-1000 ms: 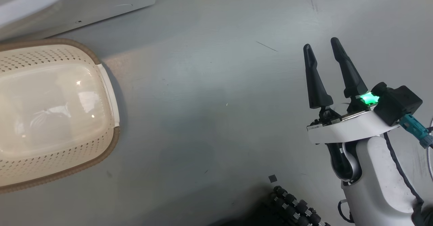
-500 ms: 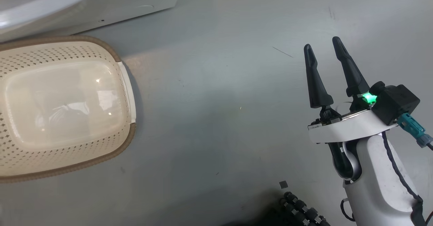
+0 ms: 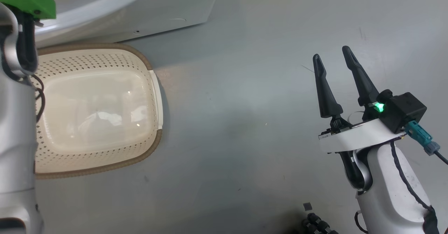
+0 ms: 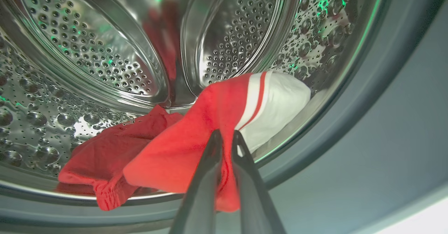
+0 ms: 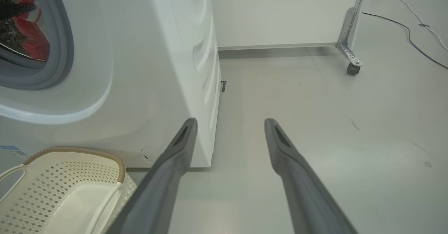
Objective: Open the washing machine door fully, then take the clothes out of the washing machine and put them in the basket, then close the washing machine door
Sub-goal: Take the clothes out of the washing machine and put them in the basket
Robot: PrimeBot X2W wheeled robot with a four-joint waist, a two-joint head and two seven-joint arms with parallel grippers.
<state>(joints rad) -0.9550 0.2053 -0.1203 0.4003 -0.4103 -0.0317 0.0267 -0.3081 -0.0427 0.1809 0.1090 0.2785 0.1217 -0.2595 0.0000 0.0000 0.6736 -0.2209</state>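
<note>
- Left gripper (image 4: 225, 136): the jaws are clenching down on a fold of the clothes (image 4: 175, 150), red fabric bunching between the fingers (image 4: 206, 178).
- The grasp is sitting on the red body of the garment; the white striped panel is spreading toward 1 o'clock from the tips.
- Handling, my read: soft, light and floppy, with no stiffness, so it is going to drape and trail. A pinch on a thick fold like this one is looking right; a thin edge could slip out.
- Snag risk: the loose ends are hanging over the drum lip at 6 o'clock and may drag on the grey seal (image 4: 350, 129).
- The clothes are lying low in the steel drum (image 4: 105, 52), at the mouth.
- Count of clothes: looking like two pieces, the held one plus a red bunch at 8 o'clock. I cannot tell whether they are joined.
- Right gripper (image 3: 331, 53): the jaws are standing wide apart, grasping nothing and hanging over bare floor.
- One basket (image 3: 154, 146) is sitting at 9 o'clock from the right gripper, holding no red yet.
- One washing machine (image 5: 147, 69) is standing just beyond the basket, at 12 o'clock.
- Two grippers are in play.
</note>
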